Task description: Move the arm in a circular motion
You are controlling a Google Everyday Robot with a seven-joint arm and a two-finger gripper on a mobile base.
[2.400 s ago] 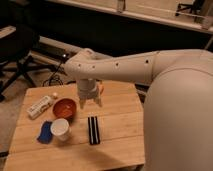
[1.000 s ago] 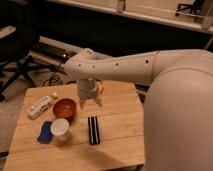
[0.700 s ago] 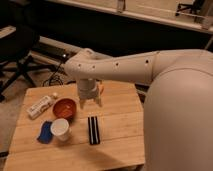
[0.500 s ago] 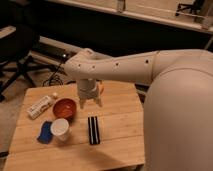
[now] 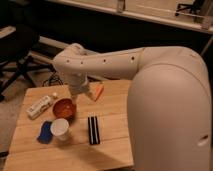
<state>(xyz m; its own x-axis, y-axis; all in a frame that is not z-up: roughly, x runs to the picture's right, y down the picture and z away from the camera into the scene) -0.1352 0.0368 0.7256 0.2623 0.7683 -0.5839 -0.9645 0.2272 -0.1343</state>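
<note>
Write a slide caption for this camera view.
Cream-white arm reaches over the wooden table, its gripper near the red bowl.

Office or lab sort of room, my gripper (image 5: 82, 96) hanging over a small wooden table (image 5: 116, 150), a black swivel chair (image 5: 17, 54) off to its left, cables (image 5: 52, 80) on the floor just behind it, a long pale counter (image 5: 150, 17) well beyond it.
</note>
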